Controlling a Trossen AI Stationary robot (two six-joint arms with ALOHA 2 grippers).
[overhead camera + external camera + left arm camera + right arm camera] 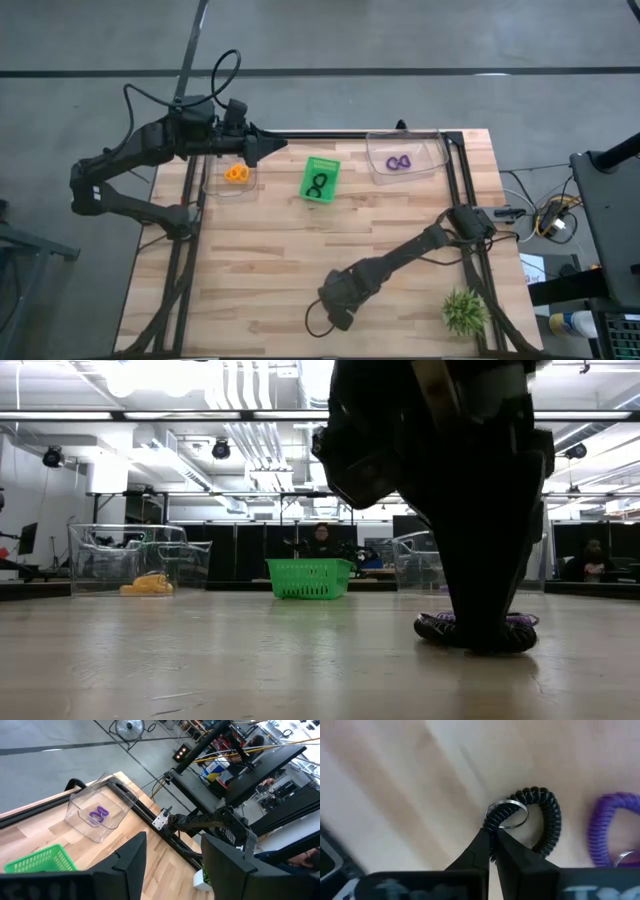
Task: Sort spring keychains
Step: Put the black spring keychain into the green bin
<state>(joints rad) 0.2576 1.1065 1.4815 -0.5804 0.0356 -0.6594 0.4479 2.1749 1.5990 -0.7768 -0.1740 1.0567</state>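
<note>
- The right gripper [492, 851] is down at the near part of the table [260, 270], fingers pinched shut on the black keychain [540, 820] beside its metal ring [507, 815].
- A purple keychain [607, 827] lies just beside it.
- Judgement: lift straight up so the coil does not snag its purple neighbour, then carry it to the green basket [321, 180], where 2 black keychains already lie.
- The left gripper [172, 865] waits open over the far left of the table.

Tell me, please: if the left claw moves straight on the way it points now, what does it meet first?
Probably nothing soon. The open left claw hangs above the table, aiming past the purple keychains' clear bin toward the right arm near the far edge. Depth is unclear, so that arm is only a guess.
</note>
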